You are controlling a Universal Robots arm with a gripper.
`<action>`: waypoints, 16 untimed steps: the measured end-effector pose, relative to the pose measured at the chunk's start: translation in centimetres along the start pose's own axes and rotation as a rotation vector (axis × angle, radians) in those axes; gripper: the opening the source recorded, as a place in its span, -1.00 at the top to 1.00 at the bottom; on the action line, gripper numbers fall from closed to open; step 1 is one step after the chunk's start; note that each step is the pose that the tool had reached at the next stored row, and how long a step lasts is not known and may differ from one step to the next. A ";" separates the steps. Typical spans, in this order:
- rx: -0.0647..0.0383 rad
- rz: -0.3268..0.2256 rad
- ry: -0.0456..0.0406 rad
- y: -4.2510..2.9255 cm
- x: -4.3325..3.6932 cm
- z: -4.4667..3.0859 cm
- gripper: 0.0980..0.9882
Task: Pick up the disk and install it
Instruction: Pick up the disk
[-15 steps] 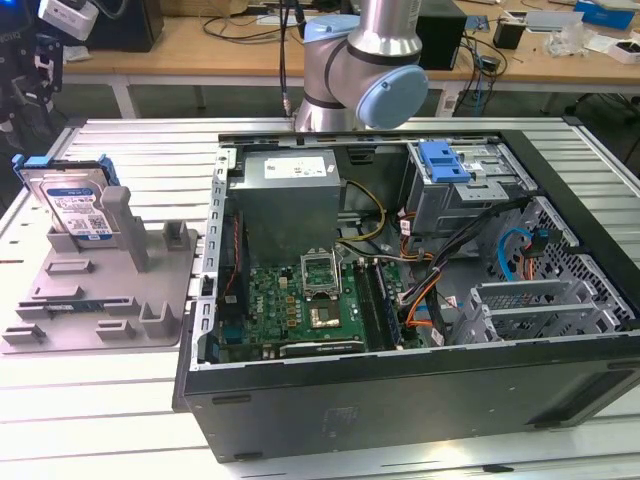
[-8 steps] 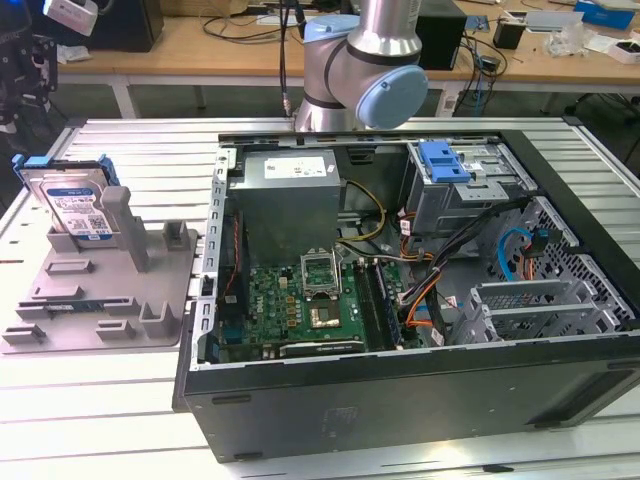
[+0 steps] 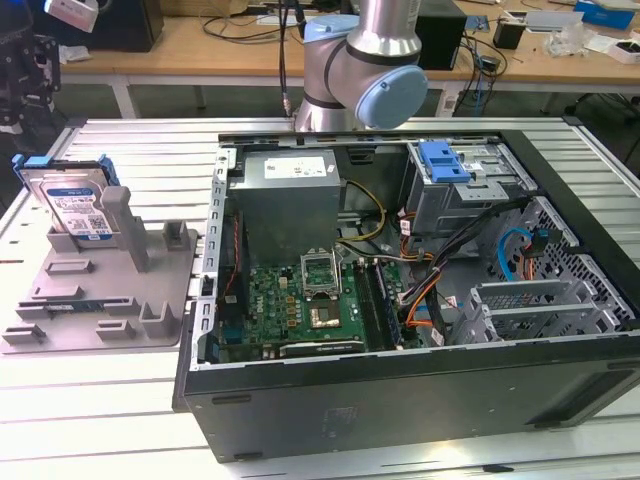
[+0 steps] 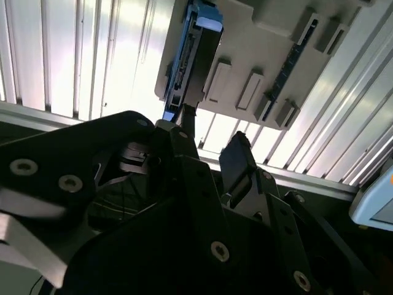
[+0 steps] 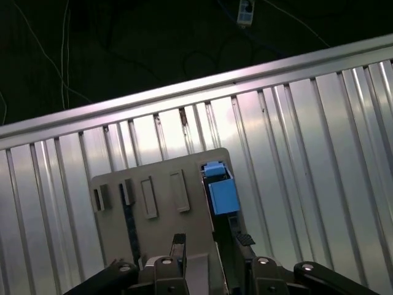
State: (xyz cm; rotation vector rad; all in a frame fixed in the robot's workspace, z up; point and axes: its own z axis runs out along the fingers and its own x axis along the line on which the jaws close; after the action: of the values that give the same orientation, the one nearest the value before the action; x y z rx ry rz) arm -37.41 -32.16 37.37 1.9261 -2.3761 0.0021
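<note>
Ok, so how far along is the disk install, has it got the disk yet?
Nothing looks finished yet: the disk stands on edge in its gray holder, outside the open computer case. In hand: in the first wrist view the gripper hangs above the disk with fingers apart, holding nothing. Left: the grasp and the whole install.

The exterior view looks steeply down from mid range across the open computer case [image 3: 400,400], with the grey holder [image 3: 112,285] at the exterior view's left. Both wrist views look down close past the gripper [image 5: 210,238], sharing that holder and the ribbed table [image 5: 307,153] with it.
</note>
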 end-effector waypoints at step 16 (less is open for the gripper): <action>0.021 -0.179 0.0071 0.22 -0.65 0.41 0.23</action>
State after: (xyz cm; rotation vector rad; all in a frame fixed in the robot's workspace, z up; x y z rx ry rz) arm -37.51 -31.50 36.93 2.1369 -2.1997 0.0229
